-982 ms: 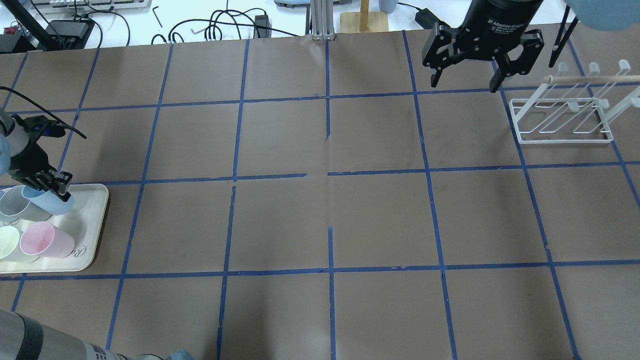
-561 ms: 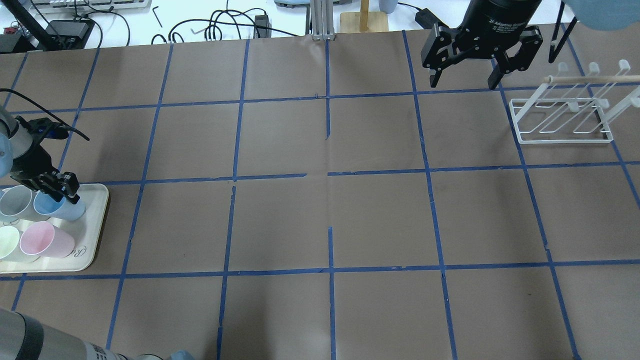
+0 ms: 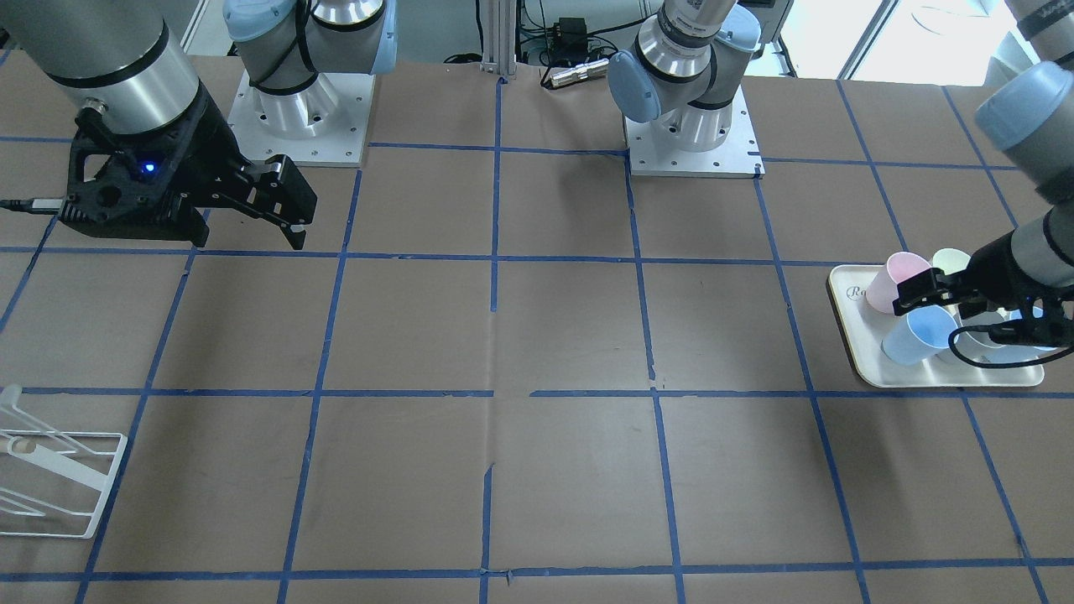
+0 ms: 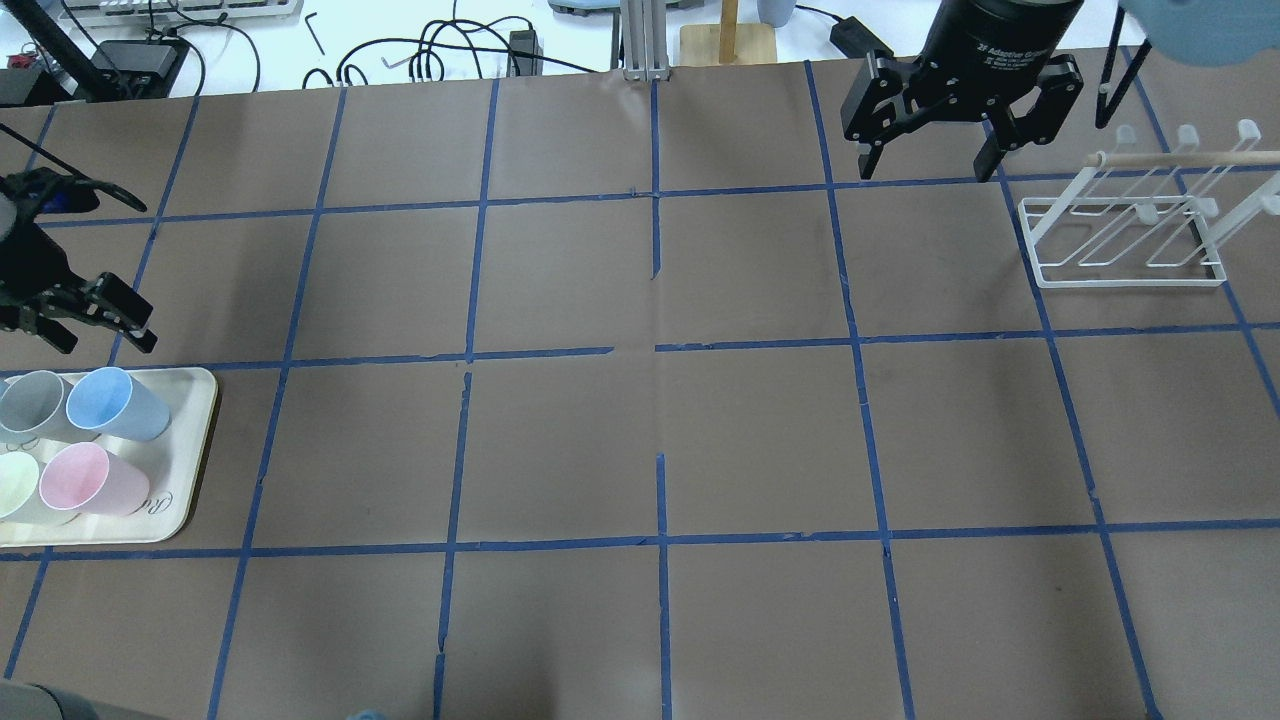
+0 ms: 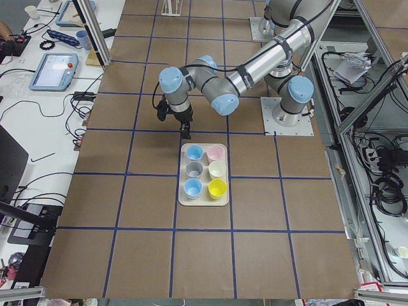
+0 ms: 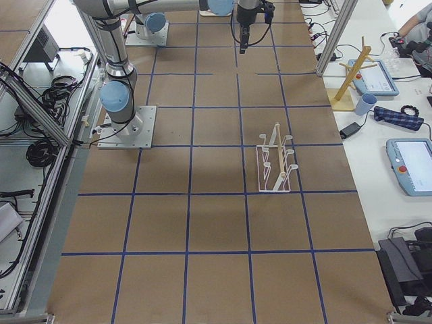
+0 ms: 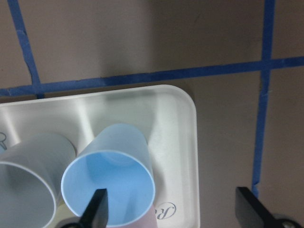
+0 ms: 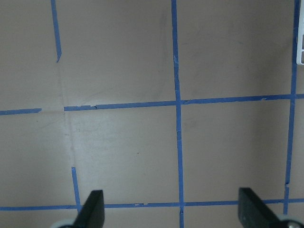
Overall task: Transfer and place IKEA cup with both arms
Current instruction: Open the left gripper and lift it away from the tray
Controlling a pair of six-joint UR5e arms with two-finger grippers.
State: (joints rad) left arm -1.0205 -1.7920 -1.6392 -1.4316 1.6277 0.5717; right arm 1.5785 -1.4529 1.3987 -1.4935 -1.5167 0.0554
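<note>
Pale-blue IKEA cup (image 4: pixel 110 402): upright on white tray (image 4: pixel 195 430), close below my left gripper (image 4: pixel 98 335), which is spread, empty. Right gripper (image 4: pixel 927 168): I see it spread, empty, well apart.

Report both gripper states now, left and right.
Left gripper: open, holding nothing.
Right gripper: open, holding nothing.
</note>
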